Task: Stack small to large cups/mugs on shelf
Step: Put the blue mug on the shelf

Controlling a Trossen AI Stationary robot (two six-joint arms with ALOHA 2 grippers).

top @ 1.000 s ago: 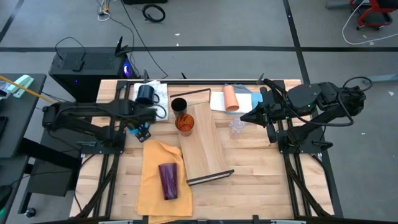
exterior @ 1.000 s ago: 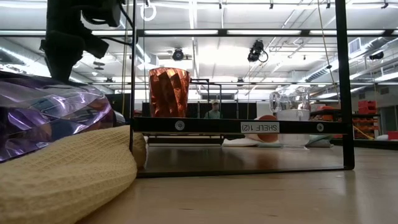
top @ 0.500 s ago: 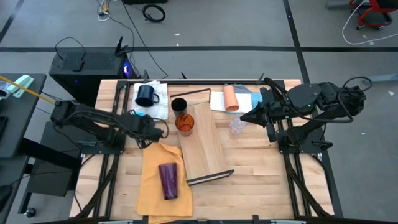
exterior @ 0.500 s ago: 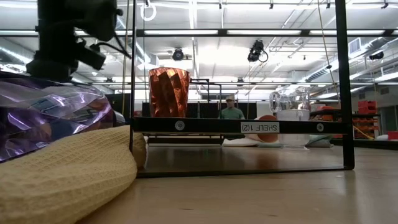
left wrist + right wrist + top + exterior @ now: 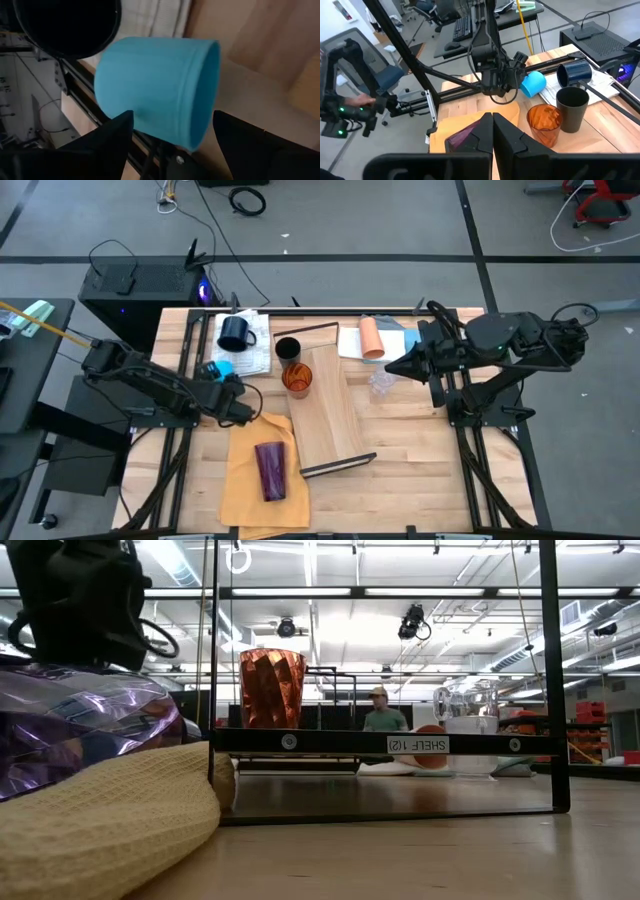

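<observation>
Apparently the left end effector [image 5: 222, 383] reaches for the blue mug [image 5: 217, 369] sideways, arm stretched low over the table.

A mustard-yellow cloth [image 5: 252, 470] lay on the table [image 5: 410, 450]; folded cloths [image 5: 258, 340] sat at the far edge; a person [image 5: 379, 712] stood in the background

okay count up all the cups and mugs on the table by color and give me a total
Bright blue mug: 1
Dark navy mug: 1
Black cup: 1
Orange tumbler: 1
Purple tumbler: 1
Peach cup: 1
Clear plastic cups: a cluster, number hard to tell, counted as 1
Total: 7 at least
</observation>
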